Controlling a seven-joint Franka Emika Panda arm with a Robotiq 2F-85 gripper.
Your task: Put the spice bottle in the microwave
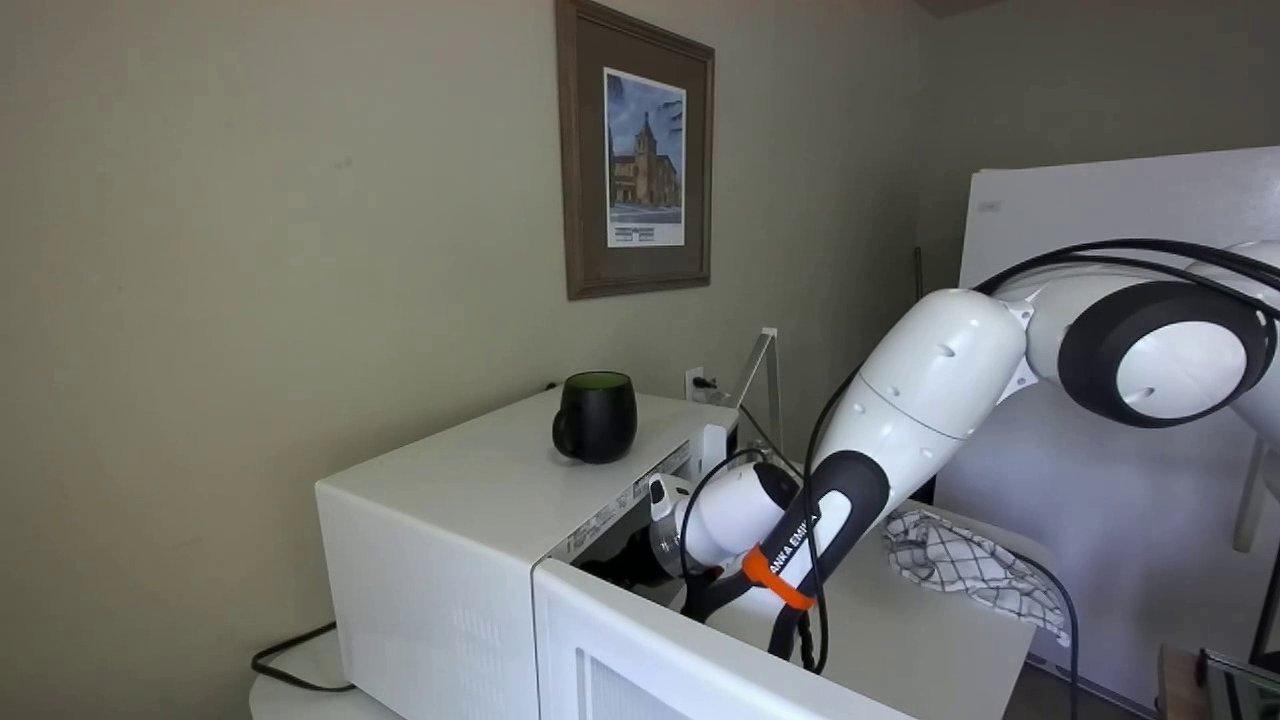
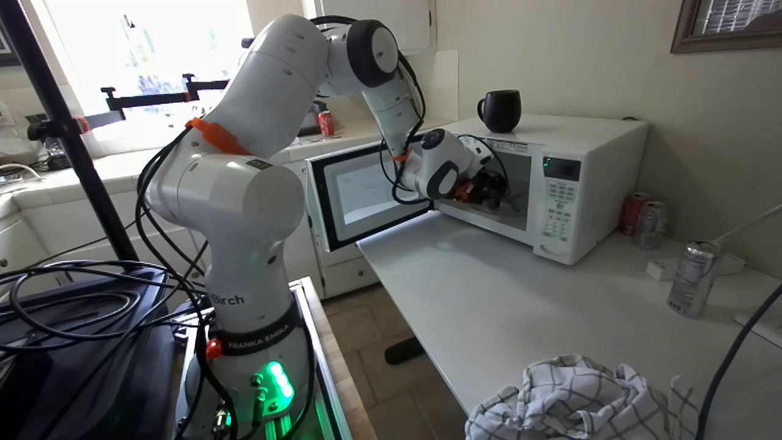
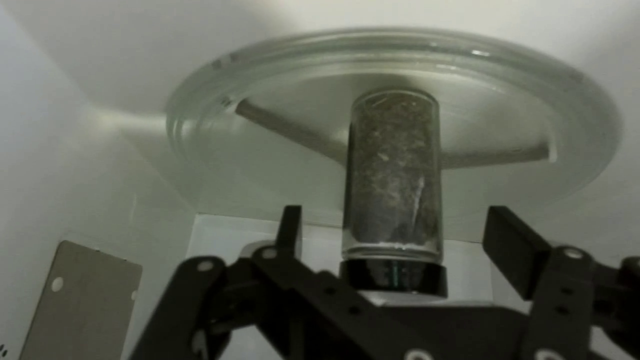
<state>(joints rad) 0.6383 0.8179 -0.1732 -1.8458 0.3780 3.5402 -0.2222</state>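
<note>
The spice bottle is clear glass with grey-brown contents and a black cap. In the wrist view it stands on the glass turntable inside the white microwave, cap toward the gripper. The microwave also shows in an exterior view, its door swung open. My gripper is open, one finger on each side of the bottle's cap end, with gaps on both sides. In an exterior view the gripper is inside the cavity. The bottle is hidden or too small to tell in both exterior views.
A black mug stands on top of the microwave. The open door stands beside the forearm. A checkered cloth lies on the white table. A silver can and other cans stand right of the microwave.
</note>
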